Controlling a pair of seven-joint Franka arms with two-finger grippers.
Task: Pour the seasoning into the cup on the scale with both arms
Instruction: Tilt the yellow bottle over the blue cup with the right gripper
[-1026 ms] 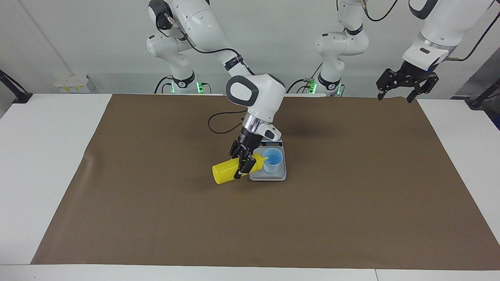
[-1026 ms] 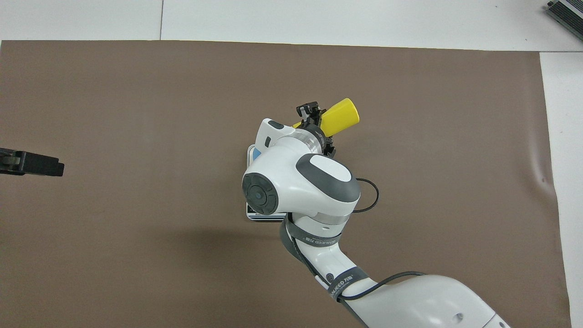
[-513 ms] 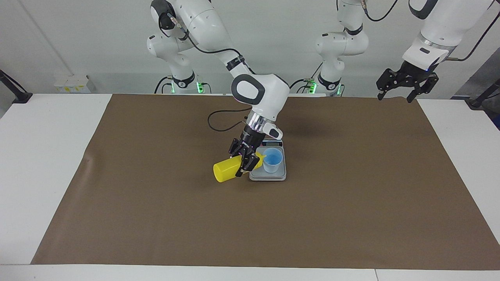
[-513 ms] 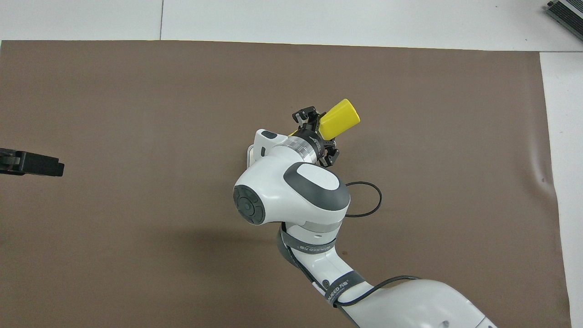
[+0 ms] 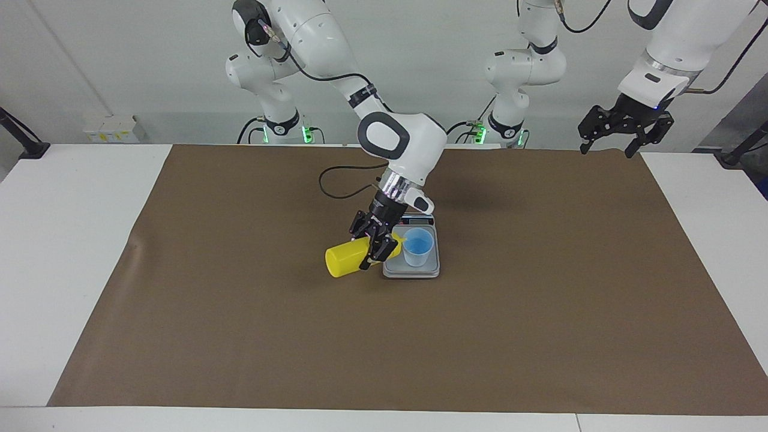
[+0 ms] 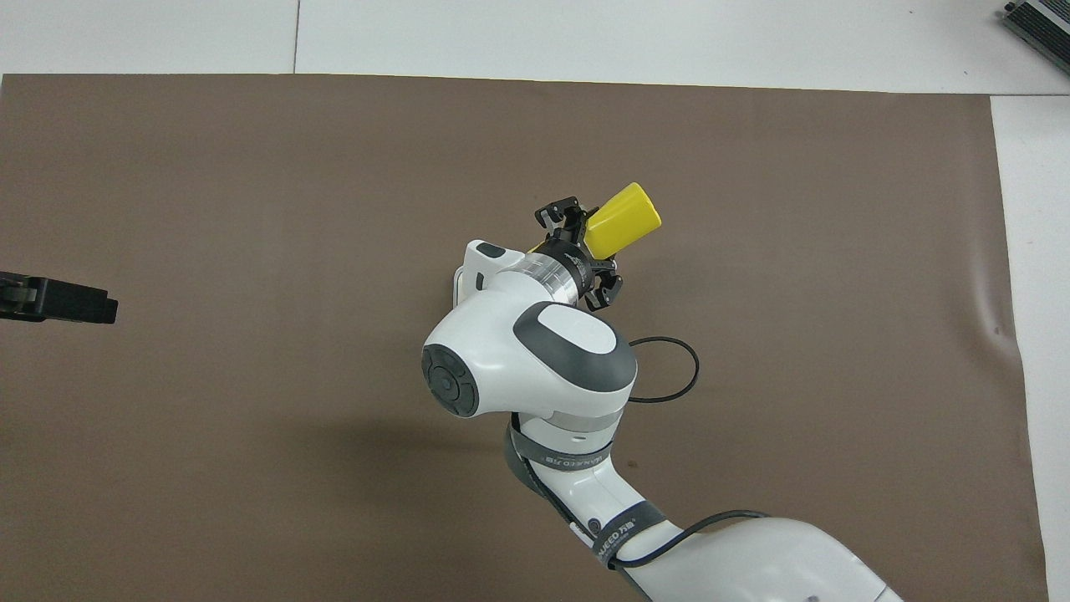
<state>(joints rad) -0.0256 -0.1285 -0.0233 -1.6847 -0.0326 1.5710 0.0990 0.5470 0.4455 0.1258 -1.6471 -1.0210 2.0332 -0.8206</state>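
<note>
The seasoning, a yellow squeeze bottle (image 5: 343,260) (image 6: 624,218), is tipped almost level in the air, and my right gripper (image 5: 373,251) (image 6: 583,241) is shut on its upper body. Its nozzle reaches the rim of the light-blue cup (image 5: 418,246). That cup stands upright on the silver-grey scale (image 5: 420,271) in the middle of the mat. In the overhead view the right arm hides the cup, and only a corner of the scale (image 6: 458,283) shows. My left gripper (image 5: 607,147) (image 6: 58,299) waits open and empty, raised over the mat's edge at the left arm's end.
A brown mat (image 5: 240,330) (image 6: 251,209) covers most of the white table (image 5: 66,240). A black cable loop (image 5: 327,186) (image 6: 669,368) hangs from the right arm over the mat, on the robots' side of the scale. A dark object (image 6: 1041,21) lies at the table's corner farthest from the robots.
The right arm's wrist has swung a little, turning the bottle's base outward while its nozzle stays at the cup's rim. The left arm has not moved.
</note>
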